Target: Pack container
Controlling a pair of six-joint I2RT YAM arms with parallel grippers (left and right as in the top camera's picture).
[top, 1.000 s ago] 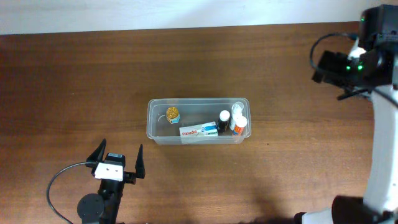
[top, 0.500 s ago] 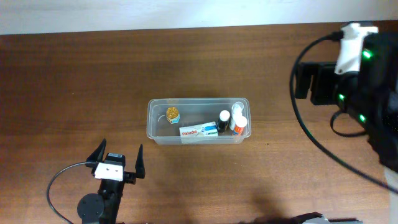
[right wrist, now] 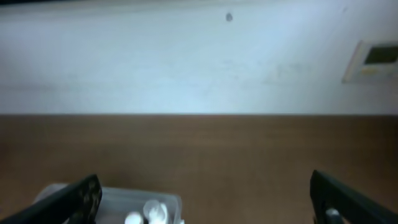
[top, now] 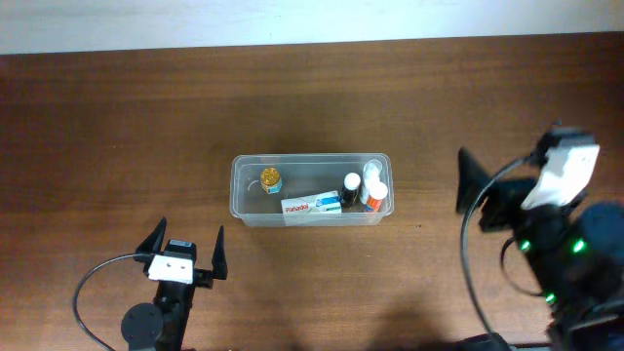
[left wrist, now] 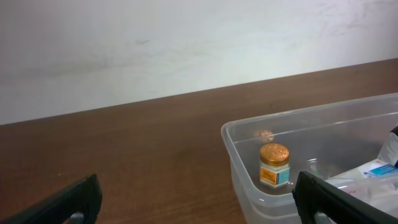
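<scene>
The container point(top: 310, 157), a clear shallow plastic bin, sits at the table's middle. It holds a small gold-lidded jar point(top: 271, 179), a white Panadol box point(top: 312, 205), a dark bottle with a white cap point(top: 351, 187) and orange-and-white bottles point(top: 374, 191). My left gripper point(top: 185, 246) is open and empty, in front of the bin's left end. The left wrist view shows the bin's corner point(left wrist: 298, 115) and jar point(left wrist: 274, 165) past the open jaws point(left wrist: 196, 193). My right gripper point(top: 558, 156) is open and empty, raised to the right of the bin. The right wrist view is blurred and shows the bin's end point(right wrist: 112, 196) between the open jaws point(right wrist: 204, 186).
The brown wooden table point(top: 117, 127) ends at a white wall point(top: 292, 19) along the back. A black cable point(top: 93, 283) loops beside my left arm. My right arm's body point(top: 575, 263) with green lights fills the front right corner.
My right arm has swung from the back right corner forward to the right of the bin. The left arm and the bin's contents have not moved.
</scene>
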